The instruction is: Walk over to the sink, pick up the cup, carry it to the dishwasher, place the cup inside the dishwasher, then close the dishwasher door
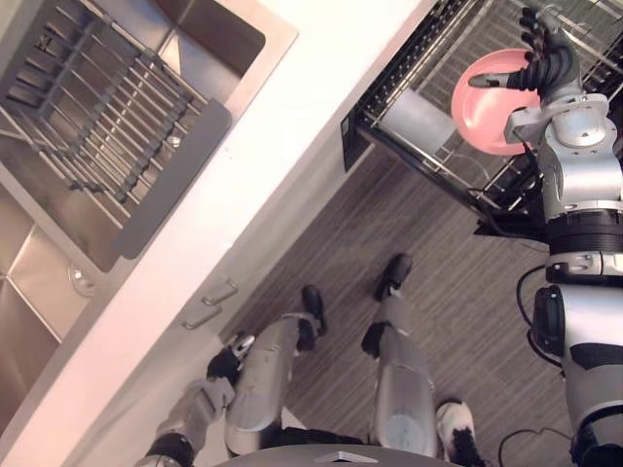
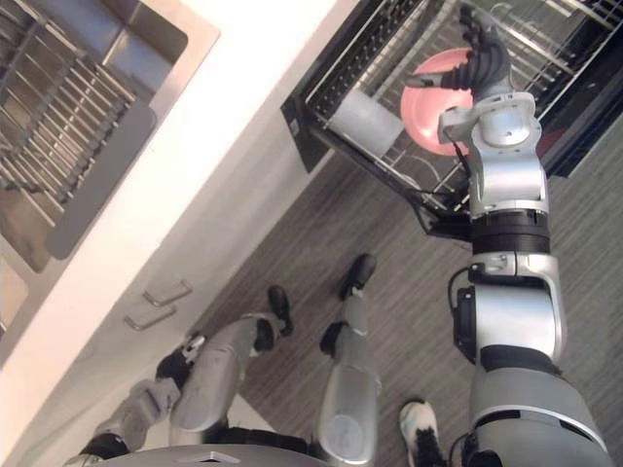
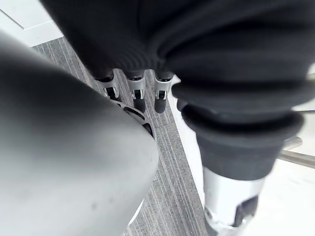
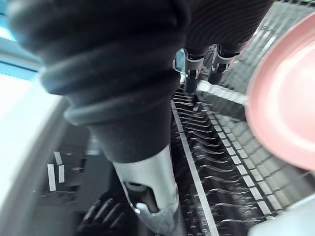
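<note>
Cup (image 1: 417, 121): a plain, pale grey-white cylinder with a frosted look and no handle in sight. It lies tilted on the wires inside the dishwasher rack (image 1: 382, 89), close to the rack's corner nearest the counter. No hand is on it. I cannot tell which end is the mouth.
Pink bowl (image 1: 487, 107): round and shallow, lying flat in the same rack just beside the cup. I cannot tell whether the two touch.
Right hand (image 1: 545, 64): raised over the rack in front of the pink bowl. Its fingers are loosely spread and its thumb is straight, and it holds nothing.
Left hand (image 1: 210, 387): hangs low at the robot's side by the cabinet front. Its fingers (image 3: 137, 92) are relaxed in a row and it holds nothing.
Dishwasher rack: dark wire, pulled out over the grey striped floor (image 1: 458, 282), with rows of tines (image 4: 216, 162) showing under the right hand.
Counter (image 1: 292, 126): white, running between the rack and the sink.
Sink (image 1: 58, 224): steel, at the counter's far end, well apart from the cup. A grey drying rack (image 1: 97, 107) lies across it.
Cabinet handles (image 1: 209, 304): two short bars below the counter edge.
</note>
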Controlling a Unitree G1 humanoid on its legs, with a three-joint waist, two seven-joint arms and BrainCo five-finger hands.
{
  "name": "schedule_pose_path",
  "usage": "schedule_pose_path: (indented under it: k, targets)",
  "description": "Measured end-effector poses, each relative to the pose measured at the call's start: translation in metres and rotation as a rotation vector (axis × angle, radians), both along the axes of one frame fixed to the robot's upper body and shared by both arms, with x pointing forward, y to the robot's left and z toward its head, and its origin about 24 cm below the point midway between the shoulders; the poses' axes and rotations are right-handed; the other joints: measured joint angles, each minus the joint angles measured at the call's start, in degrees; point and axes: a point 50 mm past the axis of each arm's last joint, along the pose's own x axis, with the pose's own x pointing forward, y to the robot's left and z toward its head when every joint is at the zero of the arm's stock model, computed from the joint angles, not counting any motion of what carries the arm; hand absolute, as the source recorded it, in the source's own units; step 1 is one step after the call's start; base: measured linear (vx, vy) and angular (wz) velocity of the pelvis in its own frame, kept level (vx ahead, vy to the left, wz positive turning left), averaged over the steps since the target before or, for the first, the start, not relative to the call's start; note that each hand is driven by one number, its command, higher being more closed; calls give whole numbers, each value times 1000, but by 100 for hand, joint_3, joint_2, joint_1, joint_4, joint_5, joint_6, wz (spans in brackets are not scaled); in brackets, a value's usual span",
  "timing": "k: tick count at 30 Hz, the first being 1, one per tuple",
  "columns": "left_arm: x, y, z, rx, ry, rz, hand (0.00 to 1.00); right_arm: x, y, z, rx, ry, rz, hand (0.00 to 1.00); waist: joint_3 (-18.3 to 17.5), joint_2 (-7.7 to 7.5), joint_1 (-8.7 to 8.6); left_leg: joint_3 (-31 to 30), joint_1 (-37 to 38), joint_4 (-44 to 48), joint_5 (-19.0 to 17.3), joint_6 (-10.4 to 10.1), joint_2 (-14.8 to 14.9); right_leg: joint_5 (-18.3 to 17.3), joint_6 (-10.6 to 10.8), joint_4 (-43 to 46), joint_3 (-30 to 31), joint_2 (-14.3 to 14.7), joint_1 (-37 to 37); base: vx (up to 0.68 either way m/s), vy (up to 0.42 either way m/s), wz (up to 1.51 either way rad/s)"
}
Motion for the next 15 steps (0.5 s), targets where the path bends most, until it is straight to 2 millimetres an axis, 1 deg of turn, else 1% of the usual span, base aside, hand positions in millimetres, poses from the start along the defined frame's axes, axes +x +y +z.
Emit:
schedule_pose_path:
  k: [1, 2, 4, 5, 7, 9, 10, 11, 13, 14, 15]
  targets:
    - [-3, 1, -1, 6, 7, 4, 0, -2, 0, 0, 42, -25, 13, 0, 3, -4, -23, -1, 144, -62, 6, -10, -1, -48, 26, -1, -18, 2, 123, 5, 103, 9]
    - [-9, 3, -3, 9, 25, 24, 0, -7, -6, -4, 118, -66, -3, 0, 3, -6, -81, -45, 389, -149, 15, -31, 4, -86, 22, -1, -84, 13, 354, 13, 101, 14]
    - [-16, 5, -6, 9, 45, 42, 0, -13, -17, -8, 187, -100, -44, 0, -10, -30, -130, -82, 637, -242, 25, -54, 10, -139, 42, -1, -125, 32, 586, 39, 85, 9]
    - [-26, 9, -10, 10, 68, 75, 0, -19, -30, -14, 264, -131, -108, 0, -160, -97, -146, -80, 753, -290, 19, -79, 23, -164, 79, -1, -129, 54, 668, 78, 102, -3]
    - [-34, 13, -13, 24, 89, 83, 0, -26, -43, -22, 349, -159, -179, 0, -317, -181, -186, -74, 881, -389, 27, -97, 32, -160, 113, -1, -127, 81, 744, 89, 88, -5]
    - [-45, 19, -17, 38, 123, 106, 0, -38, -66, -38, 471, -178, -297, 0, -526, -303, -249, -38, 1192, -537, 9, -138, 64, -232, 153, -1, -99, 133, 964, 92, 82, -11]
    - [-49, 20, -19, 40, 135, 111, 0, -40, -72, -43, 510, -177, -317, 0, -573, -331, -271, -21, 1278, -587, 10, -140, 66, -248, 161, -1, -85, 140, 1016, 95, 120, -27]
    - [-62, 23, -23, 51, 174, 123, 0, -42, -86, -58, 620, -157, -367, 0, -743, -410, -289, 85, 1426, -693, 11, -149, 69, -264, 163, -1, -3, 143, 1054, 75, 107, -29]
    - [-72, 24, -27, 55, 205, 132, 0, -44, -98, -74, 712, -122, -408, 0, -836, -453, -342, 143, 1502, -761, 14, -154, 63, -275, 169, -1, 36, 142, 1073, 44, 87, -21]
    - [-77, 25, -29, 58, 224, 134, 0, -46, -106, -88, 773, -90, -441, 100, -837, -454, -395, 162, 1536, -775, 14, -154, 63, -294, 167, -1, 35, 139, 1101, 9, 59, -6]
    - [-79, 25, -29, 59, 230, 135, 0, -46, -109, -95, 802, -71, -452, 100, -837, -454, -416, 179, 1534, -798, 14, -154, 63, -306, 162, -1, 35, 135, 1092, -16, 64, -10]
